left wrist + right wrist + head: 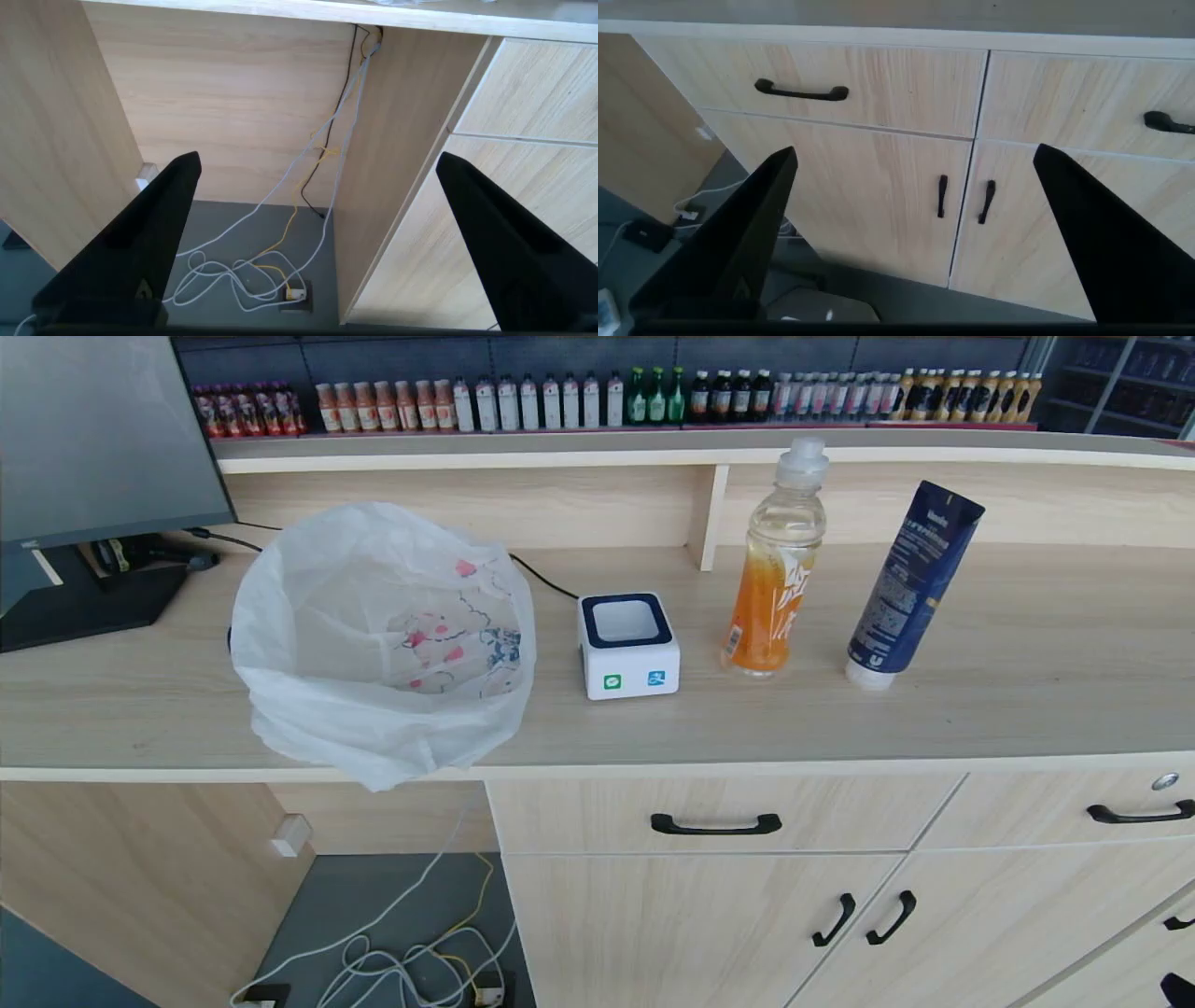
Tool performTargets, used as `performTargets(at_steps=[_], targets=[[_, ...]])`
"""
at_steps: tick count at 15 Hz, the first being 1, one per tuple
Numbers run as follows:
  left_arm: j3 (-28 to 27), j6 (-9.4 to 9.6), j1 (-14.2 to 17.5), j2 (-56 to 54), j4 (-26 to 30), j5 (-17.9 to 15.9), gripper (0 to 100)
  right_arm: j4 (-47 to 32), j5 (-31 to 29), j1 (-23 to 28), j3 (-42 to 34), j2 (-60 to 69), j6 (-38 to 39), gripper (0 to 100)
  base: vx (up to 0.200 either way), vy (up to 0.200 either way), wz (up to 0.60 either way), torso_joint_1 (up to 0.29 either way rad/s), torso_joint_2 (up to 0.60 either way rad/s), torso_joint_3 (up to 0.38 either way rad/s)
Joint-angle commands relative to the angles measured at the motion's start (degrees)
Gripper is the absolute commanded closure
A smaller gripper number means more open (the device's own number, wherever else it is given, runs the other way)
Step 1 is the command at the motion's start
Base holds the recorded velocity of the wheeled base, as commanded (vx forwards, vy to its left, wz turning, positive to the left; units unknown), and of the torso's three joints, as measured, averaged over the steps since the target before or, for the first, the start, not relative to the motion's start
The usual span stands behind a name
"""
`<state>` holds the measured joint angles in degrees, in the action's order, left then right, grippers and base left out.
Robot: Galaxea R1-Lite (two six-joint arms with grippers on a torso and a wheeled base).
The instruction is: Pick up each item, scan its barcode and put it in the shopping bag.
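One orange bottle, one navy tube

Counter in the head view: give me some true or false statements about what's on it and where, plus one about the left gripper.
1. The bottle stands upright between the scanner and the tube. True.
2. The tube lies flat on the counter. False: it stands on its cap end.
3. The bottle is in the bag. False: it stands on the counter, outside the bag.
4. The scanner sits between the bag and the bottle. True.
5. The left gripper is shut on the tube. False: its jaws are open and hold nothing.
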<state>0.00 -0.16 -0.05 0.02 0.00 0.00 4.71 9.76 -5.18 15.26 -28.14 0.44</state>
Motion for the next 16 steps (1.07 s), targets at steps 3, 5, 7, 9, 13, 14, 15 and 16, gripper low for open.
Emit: performTargets(at_steps=[3, 5, 7, 9, 13, 14, 15, 16], targets=[[0.00, -0.02, 0.05, -0.02, 0.00, 0.00, 0, 4.70, 0.52, -7.04, 9.96, -22.49, -1.93, 0, 0.000, 0.000, 0.00, 0.000, 0.00, 0.000], [0.00, -0.02, 0.05, -0.02, 0.00, 0.00, 0, 5.23, 0.43, -8.53, 13.74, -27.32, -2.20, 0, 0.000, 0.000, 0.00, 0.000, 0.00, 0.000], [0.00, -0.02, 0.05, -0.02, 0.00, 0.00, 0, 8.48, 0.43, -10.02, 16.29, -31.98, -2.28, 0, 0.000, 0.000, 0.00, 0.000, 0.00, 0.000], [0.00, -0.02, 0.05, -0.02, 0.00, 0.00, 0, 19.90, -3.79, -11.52, 15.15, -36.29, -2.28, 0, 0.000, 0.000, 0.00, 0.000, 0.00, 0.000], [0.00, -0.02, 0.05, -0.02, 0.00, 0.00, 0, 42.84, -12.40, -21.27, 15.15, -43.41, -2.37, 0, 0.000, 0.000, 0.00, 0.000, 0.00, 0.000], [0.00, -0.02, 0.05, -0.02, 0.00, 0.00, 0, 46.18, -13.63, -22.86, 16.03, -45.08, -3.43, 0, 0.000, 0.000, 0.00, 0.000, 0.00, 0.000], [0.00, -0.02, 0.05, -0.02, 0.00, 0.00, 0, 48.38, -14.07, -23.30, 16.55, -46.57, -3.60, 0, 0.000, 0.000, 0.00, 0.000, 0.00, 0.000], [0.00, -0.02, -0.04, -0.02, 0.00, 0.00, 0, 51.54, -14.42, -23.38, 16.82, -48.59, -3.60, 0, 0.000, 0.000, 0.00, 0.000, 0.00, 0.000]])
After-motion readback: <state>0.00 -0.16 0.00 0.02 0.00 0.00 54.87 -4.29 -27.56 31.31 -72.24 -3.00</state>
